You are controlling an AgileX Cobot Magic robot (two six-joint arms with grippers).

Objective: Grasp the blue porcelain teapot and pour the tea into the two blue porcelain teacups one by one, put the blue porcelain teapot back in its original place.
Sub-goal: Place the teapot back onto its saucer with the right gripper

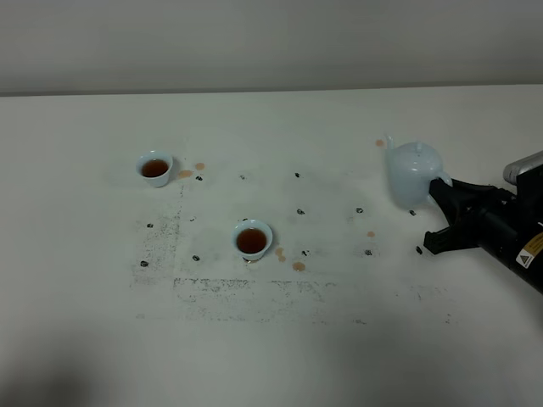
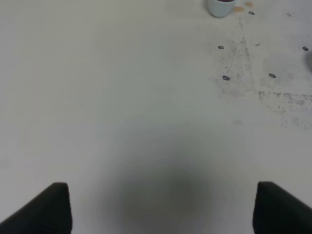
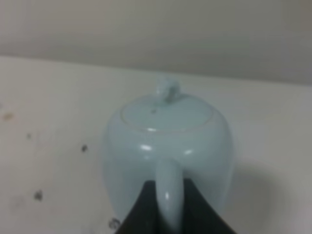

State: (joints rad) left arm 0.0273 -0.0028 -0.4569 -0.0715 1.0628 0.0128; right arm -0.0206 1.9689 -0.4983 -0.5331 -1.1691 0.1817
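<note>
The blue porcelain teapot [image 1: 413,174] is upright at the right of the table, spout pointing away to the left. My right gripper [image 1: 437,190] reaches in from the right, its fingers close on either side of the loop handle [image 3: 168,187], shut on it. Two blue porcelain teacups hold reddish-brown tea: one at the left back [image 1: 155,168], one near the middle [image 1: 253,238]. My left gripper [image 2: 161,207] is open and empty over bare table. The left back cup's base shows at the edge of the left wrist view [image 2: 222,6].
Small tea drips lie beside the left cup [image 1: 185,174], by the middle cup [image 1: 299,265] and near the teapot's spout [image 1: 379,142]. Dark specks and scuffed grey marks [image 1: 254,288] dot the white tabletop. A wall runs along the back.
</note>
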